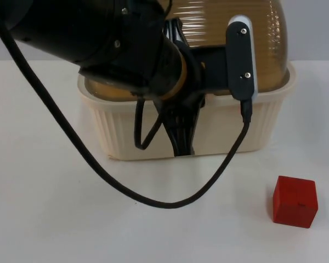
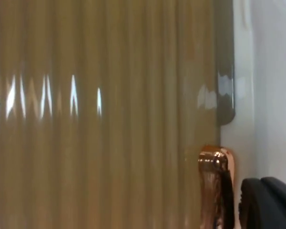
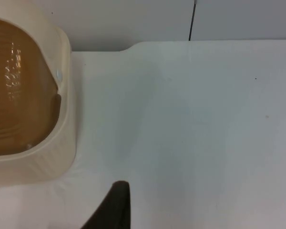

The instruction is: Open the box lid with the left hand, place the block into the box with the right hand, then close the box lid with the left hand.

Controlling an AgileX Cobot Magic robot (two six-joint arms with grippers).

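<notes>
A cream ribbed box stands at the back of the table under an amber ribbed dome lid. My left arm reaches across it, and my left gripper hangs at the middle of the box's front wall. In the left wrist view the lid is very close, with its copper handle right beside my left gripper. A red block lies on the table at the front right, apart from both grippers. My right gripper hovers over bare table to the right of the box.
The white table top ends at a grey partition wall behind the box. Open table lies between the box front and the red block.
</notes>
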